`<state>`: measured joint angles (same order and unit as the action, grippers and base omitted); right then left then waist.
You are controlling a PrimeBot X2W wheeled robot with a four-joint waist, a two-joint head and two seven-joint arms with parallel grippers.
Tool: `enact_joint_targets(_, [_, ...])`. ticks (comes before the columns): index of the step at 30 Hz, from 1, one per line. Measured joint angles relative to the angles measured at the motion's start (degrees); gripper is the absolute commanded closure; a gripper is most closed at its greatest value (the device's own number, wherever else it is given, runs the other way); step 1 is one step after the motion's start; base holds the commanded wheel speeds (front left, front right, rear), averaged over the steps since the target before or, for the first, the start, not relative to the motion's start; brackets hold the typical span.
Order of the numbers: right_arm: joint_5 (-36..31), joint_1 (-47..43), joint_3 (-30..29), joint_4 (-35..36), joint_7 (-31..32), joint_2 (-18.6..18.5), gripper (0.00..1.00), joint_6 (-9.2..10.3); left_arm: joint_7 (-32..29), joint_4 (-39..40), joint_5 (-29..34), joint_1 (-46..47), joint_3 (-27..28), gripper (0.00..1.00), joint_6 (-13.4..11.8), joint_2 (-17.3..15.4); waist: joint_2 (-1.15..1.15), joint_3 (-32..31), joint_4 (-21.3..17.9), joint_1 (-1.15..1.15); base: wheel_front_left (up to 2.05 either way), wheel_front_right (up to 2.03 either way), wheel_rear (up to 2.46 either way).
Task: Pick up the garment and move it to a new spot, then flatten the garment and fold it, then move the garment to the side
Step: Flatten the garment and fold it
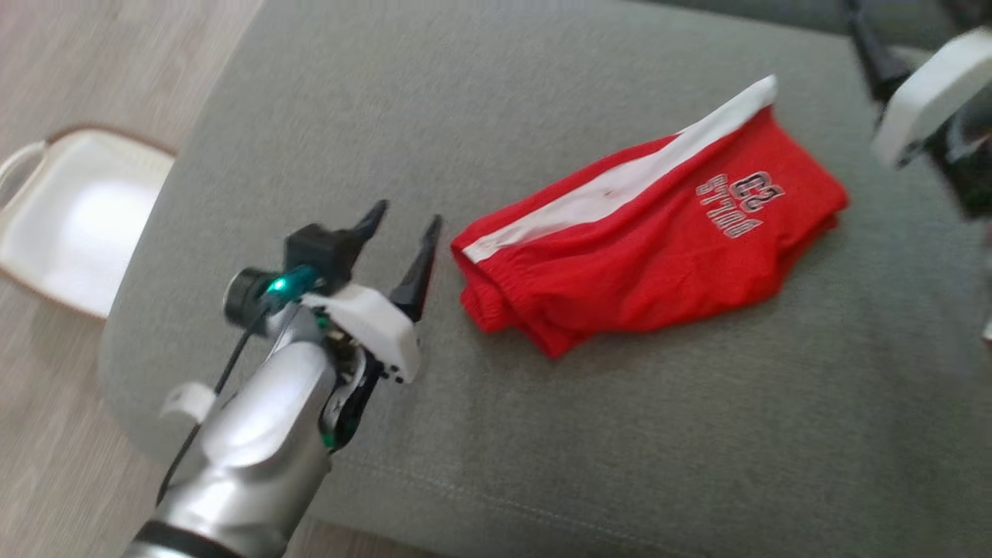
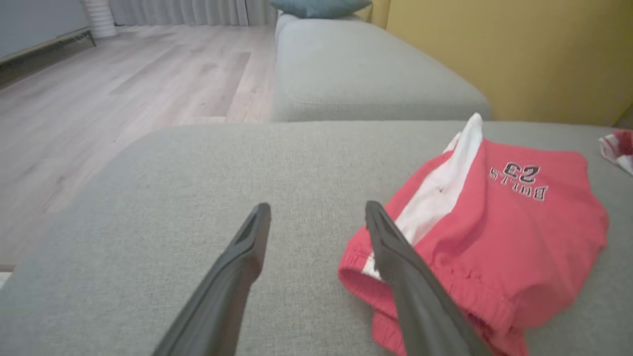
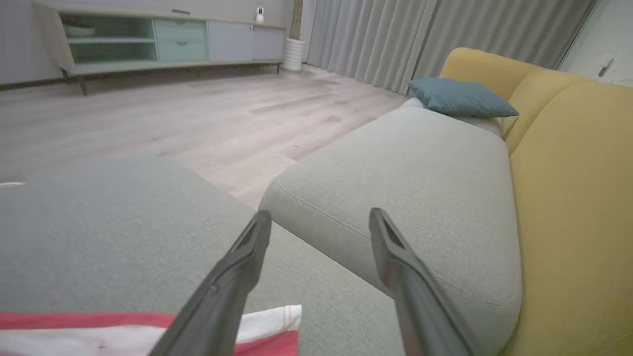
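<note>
- So, head view: red shorts (image 1: 651,256) lie on the grey cushion (image 1: 542,434), right of centre. The left gripper (image 1: 407,215) sits just left of the waistband, jaws open, nothing between.
- Left wrist view: jaws wide apart, waistband right next to 1 finger, the 23 print further off.
- Right wrist view: right gripper (image 3: 321,215) jaws wide and empty, shorts' white stripe near, blue pillow (image 3: 460,96) far by the yellow sofa back (image 3: 573,173).
</note>
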<state>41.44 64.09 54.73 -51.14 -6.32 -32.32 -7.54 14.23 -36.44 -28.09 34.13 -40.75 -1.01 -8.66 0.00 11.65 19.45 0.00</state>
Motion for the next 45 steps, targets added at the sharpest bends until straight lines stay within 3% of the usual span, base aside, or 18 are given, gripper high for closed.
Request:
enact_joint_targets(5, [0.9,-5.8,-2.9,0.5,-5.6,3.1,0.00,0.00,0.0,5.3,-0.4,-4.0,3.9,0.00,-2.1,-1.6,0.00,-3.4,-2.6,0.00,0.00,0.00,0.00])
enact_joint_targets(10, [0.6,-10.2,-9.6,1.5,-7.8,5.1,0.00,0.00,0.1,10.9,-0.6,-8.1,9.5,0.00,-4.2,-2.0,0.00,-6.4,-5.4,0.00,0.00,0.00,0.00])
enact_joint_targets(13, [-1.3,-14.7,-14.8,3.4,-8.0,7.3,0.00,0.00,0.1,14.1,-1.4,-12.2,14.2,0.00,-5.6,-2.5,0.00,-8.2,-7.5,0.00,0.00,0.00,0.00])
enact_joint_targets(18, [-8.4,-25.5,-25.8,8.7,-8.0,11.0,0.00,0.00,0.1,18.4,0.5,-20.1,17.9,0.00,-5.9,-3.7,0.00,-10.9,-11.2,0.00,0.00,0.00,0.00])
enact_joint_targets(26, [-21.2,-43.2,-41.4,18.0,-8.0,19.3,0.00,0.00,0.1,24.0,5.3,-28.8,22.2,0.00,-4.5,-3.3,0.00,-13.6,-16.7,0.00,0.00,0.00,0.00])
enact_joint_targets(35, [-29.0,-56.1,-50.8,28.1,-6.1,26.9,0.00,0.00,0.1,25.0,11.2,-34.2,25.3,0.00,-2.4,0.6,0.00,-14.4,-19.7,0.00,0.00,0.00,0.00])
enact_joint_targets(42, [-29.4,-58.1,-53.3,32.7,-2.2,28.3,0.00,0.00,0.1,24.1,13.9,-34.3,27.1,0.00,-0.9,2.1,0.00,-13.6,-18.5,0.00,0.00,0.00,0.00])
enact_joint_targets(45, [-23.8,-58.1,-53.4,33.3,1.4,28.6,0.00,0.00,0.1,23.2,14.9,-34.3,27.1,0.00,0.1,2.7,0.00,-13.0,-17.3,0.00,0.00,0.00,0.00])
